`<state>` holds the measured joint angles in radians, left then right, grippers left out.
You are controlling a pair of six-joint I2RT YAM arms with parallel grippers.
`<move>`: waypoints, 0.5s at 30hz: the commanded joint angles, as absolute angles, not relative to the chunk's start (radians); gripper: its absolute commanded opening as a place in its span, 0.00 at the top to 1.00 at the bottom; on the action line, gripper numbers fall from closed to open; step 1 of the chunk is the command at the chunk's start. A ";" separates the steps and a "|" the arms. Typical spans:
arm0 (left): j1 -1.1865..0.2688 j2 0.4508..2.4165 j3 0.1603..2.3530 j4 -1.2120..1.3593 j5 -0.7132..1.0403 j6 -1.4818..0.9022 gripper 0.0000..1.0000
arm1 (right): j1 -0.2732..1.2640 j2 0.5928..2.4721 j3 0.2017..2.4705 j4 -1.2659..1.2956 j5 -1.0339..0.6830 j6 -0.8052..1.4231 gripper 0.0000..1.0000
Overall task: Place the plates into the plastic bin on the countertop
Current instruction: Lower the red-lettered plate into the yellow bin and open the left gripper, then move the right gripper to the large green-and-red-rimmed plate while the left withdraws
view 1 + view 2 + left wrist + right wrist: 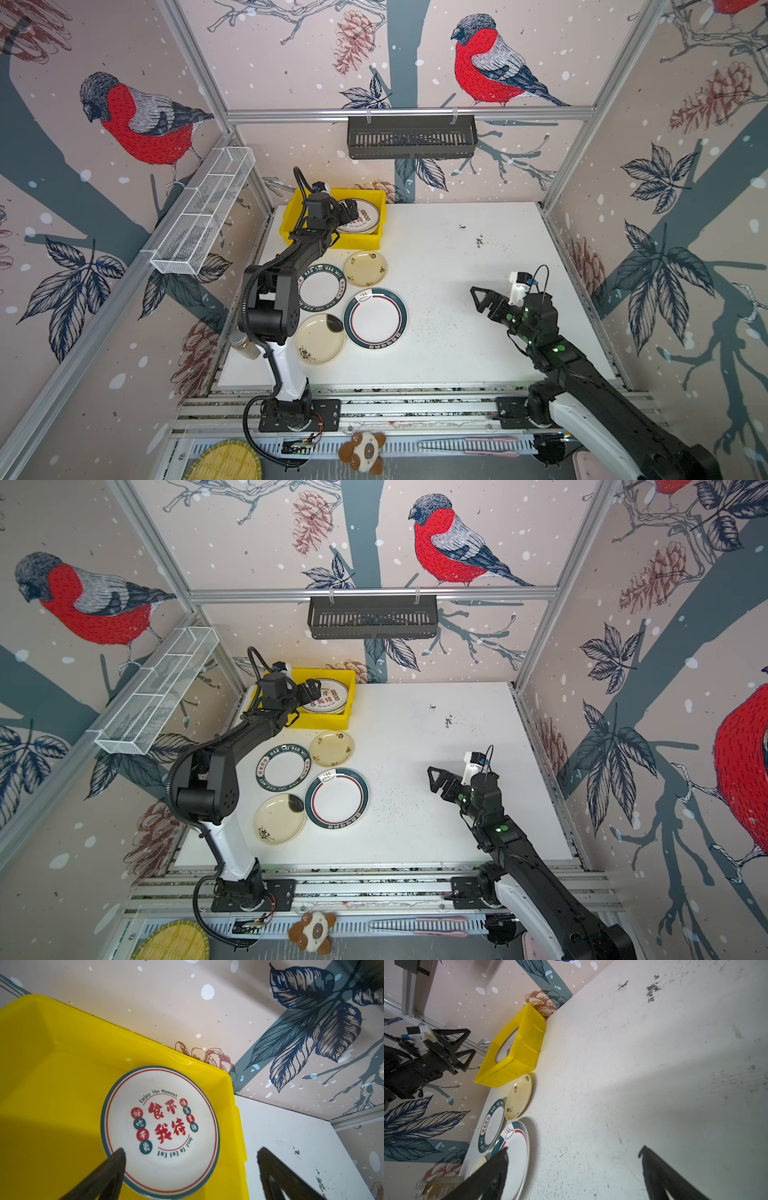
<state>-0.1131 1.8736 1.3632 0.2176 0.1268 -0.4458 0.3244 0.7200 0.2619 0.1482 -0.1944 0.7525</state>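
Countertop (457, 270) first: one white, dark-specked slab, seen whole in both top views. One yellow plastic bin (361, 242) sits in its far left corner, against the back wall.

Four plates lie flat on the countertop in a tight two-by-two cluster along the left edge, between the bin and the near edge. They are a big green-rimmed plate (375, 318) with a red ring, a dark-rimmed lettered plate (322, 287), a cream plate with a dark blot (319, 338) nearest the near edge, and a smaller cream plate (365, 269) just in front of the bin. More plates are stacked in the right half of the bin. The top one is a white plate with red Chinese writing (160, 1132); how many lie beneath it cannot be told.

Two pincers are in view. The left gripper (351, 209) hangs over the bin above that stack, jaws spread wide, holding nothing and clear of the plate. The right gripper (477, 299) is over bare countertop toward the right edge, well apart from the plates, also spread wide and empty.
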 commanded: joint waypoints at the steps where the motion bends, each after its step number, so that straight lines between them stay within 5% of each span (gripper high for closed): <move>1: -0.125 1.825 1.327 0.252 0.108 -0.443 0.02 | 0.327 0.721 0.260 0.147 -0.216 0.733 0.01; 15: -0.204 1.494 1.021 0.329 0.052 -0.430 0.02 | 0.449 0.853 0.270 0.265 -0.259 0.751 0.01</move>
<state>-0.1944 1.5421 1.0603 0.2947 0.0738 -0.4450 0.4271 0.8295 0.2531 0.2058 -0.2543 0.7563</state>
